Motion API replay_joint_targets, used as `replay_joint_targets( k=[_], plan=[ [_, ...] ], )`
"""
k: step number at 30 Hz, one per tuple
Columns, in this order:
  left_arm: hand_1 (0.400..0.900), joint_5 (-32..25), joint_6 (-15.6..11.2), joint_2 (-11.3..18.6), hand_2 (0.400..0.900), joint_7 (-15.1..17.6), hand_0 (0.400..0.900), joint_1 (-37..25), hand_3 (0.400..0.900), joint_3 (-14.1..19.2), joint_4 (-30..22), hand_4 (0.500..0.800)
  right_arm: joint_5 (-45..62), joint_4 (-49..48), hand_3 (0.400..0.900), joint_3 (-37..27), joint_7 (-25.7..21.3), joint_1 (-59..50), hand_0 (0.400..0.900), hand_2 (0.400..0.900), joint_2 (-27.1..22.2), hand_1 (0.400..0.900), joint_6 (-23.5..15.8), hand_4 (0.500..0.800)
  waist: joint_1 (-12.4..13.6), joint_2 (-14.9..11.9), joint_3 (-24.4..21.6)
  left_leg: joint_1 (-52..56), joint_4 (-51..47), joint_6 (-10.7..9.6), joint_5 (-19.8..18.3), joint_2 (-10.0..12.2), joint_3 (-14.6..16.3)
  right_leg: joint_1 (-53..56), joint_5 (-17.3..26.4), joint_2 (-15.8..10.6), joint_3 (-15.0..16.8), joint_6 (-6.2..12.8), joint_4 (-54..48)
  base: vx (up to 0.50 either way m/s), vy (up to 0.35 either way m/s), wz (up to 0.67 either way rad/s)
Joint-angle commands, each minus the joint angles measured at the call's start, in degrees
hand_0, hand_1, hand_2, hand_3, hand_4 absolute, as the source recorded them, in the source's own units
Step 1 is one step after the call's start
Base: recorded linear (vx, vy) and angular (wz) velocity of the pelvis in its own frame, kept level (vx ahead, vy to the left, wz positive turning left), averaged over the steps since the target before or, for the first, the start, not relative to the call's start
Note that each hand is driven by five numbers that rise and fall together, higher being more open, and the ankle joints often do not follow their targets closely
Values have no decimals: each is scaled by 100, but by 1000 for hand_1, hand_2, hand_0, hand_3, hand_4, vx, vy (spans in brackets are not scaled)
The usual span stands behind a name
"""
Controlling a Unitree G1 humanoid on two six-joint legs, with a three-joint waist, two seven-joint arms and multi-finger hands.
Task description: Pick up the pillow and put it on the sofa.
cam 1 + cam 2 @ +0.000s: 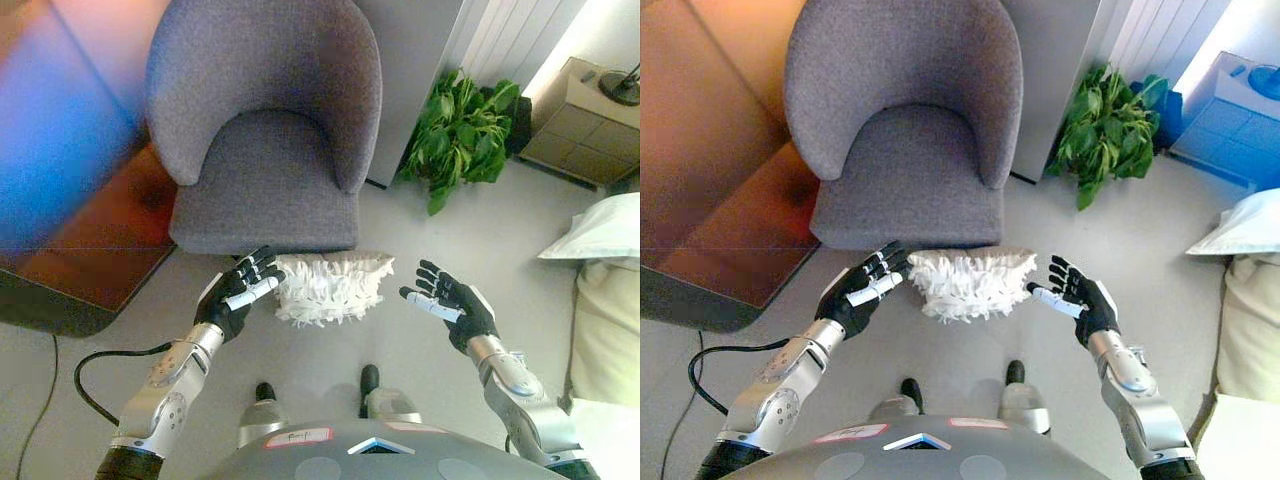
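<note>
now, with the shaggy white pillow [330, 286] on the floor just near of the grey sofa [268, 130], both spread-fingered hands, left hand [238, 292] not yet touching, right hand [448, 301] apart, should close in evenly.

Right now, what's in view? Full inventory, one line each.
pillow: one, white and shaggy, on the floor in front of the sofa, between the hands
sofa: one, grey, rounded back, top centre
plant: one, green, right of the sofa
cabinet: one, beige, top right
bedding: white, right edge
left hand: dark, fingers straight, at the pillow's left end
right hand: dark, open, just clear of its right end
</note>
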Motion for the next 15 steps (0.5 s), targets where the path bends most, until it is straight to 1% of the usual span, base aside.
replay_joint_targets(
  k=[1, 3, 5, 6, 7, 9, 11, 12, 13, 14, 15],
  plan=[
    [900, -360, -646, 144, 900, -109, 900, -114, 900, 430, -707, 800, 151, -394, 900, -376, 66, -237, 900, 900, -463, 900, -785, 800, 59, -151, 133, -786, 2076, -136, 554, 531, -431, 218, -286, 268, 17, -284, 217, 55, -79, -10],
    [900, -390, -610, 130, 900, -132, 900, -50, 900, 502, -725, 800, 211, -396, 900, -424, 125, -176, 900, 900, -526, 900, -772, 800, 98, -179, 183, -923, 2260, -117, 597, 541, -498, 320, -317, 264, 32, -317, 229, 101, -15, -14],
    [900, -422, -565, 102, 900, -179, 900, 98, 900, 644, -805, 800, 223, -477, 900, -516, 286, -63, 900, 900, -560, 900, -747, 800, 139, -179, 215, -884, 1980, -66, 541, 499, -454, 458, -409, 275, 72, -292, 245, 174, 73, -20],
    [900, -430, -563, 80, 900, -205, 900, 164, 900, 699, -818, 800, 180, -511, 900, -543, 366, -6, 900, 900, -538, 900, -747, 800, 150, -114, 209, -803, 1625, -71, 609, 491, -426, 512, -493, 316, 83, -261, 278, 210, 138, -20],
    [900, -425, -581, 53, 900, -241, 900, 224, 900, 734, -816, 800, 122, -558, 900, -576, 454, 65, 900, 900, -508, 900, -741, 800, 150, -46, 193, -723, 1251, -81, 686, 495, -382, 560, -574, 348, 95, -235, 293, 229, 177, -22],
    [900, -408, -636, 10, 900, -260, 900, 250, 900, 700, -773, 800, 52, -596, 900, -596, 513, 146, 900, 900, -475, 900, -744, 800, 171, 95, 176, -689, 455, -164, 972, 519, -322, 680, -699, 434, 122, -199, 278, 250, 183, -21],
    [900, -420, -699, -34, 900, -297, 900, 249, 900, 630, -693, 800, 19, -579, 900, -604, 525, 224, 900, 900, -472, 900, -779, 800, 251, 190, 177, -819, -212, -288, 1340, 525, -274, 938, -799, 484, 151, -163, 175, 324, 173, -29],
    [900, -396, -729, -77, 900, -360, 900, 272, 900, 607, -648, 800, 32, -556, 900, -627, 532, 259, 900, 900, -479, 900, -793, 800, 320, 215, 184, -975, -366, -343, 1533, 518, -261, 1114, -848, 504, 178, -164, 119, 345, 136, -32],
    [900, -366, -764, -109, 900, -412, 900, 298, 900, 590, -621, 800, 42, -536, 900, -641, 536, 277, 900, 900, -485, 900, -807, 800, 365, 222, 194, -1086, -422, -366, 1610, 514, -237, 1221, -881, 503, 182, -168, 95, 316, 115, -28],
    [900, -349, -791, -129, 900, -459, 900, 316, 900, 579, -601, 800, 43, -525, 900, -649, 538, 288, 900, 900, -489, 900, -823, 800, 390, 223, 200, -1143, -450, -376, 1642, 506, -219, 1280, -906, 495, 178, -170, 84, 303, 121, -27],
    [900, -360, -831, -133, 900, -513, 900, 335, 900, 563, -596, 800, 55, -521, 900, -651, 542, 270, 900, 900, -523, 900, -848, 800, 435, 222, 218, -1272, -405, -361, 1591, 523, -178, 1346, -948, 442, 166, -177, 86, 291, 134, -28]
  ],
)
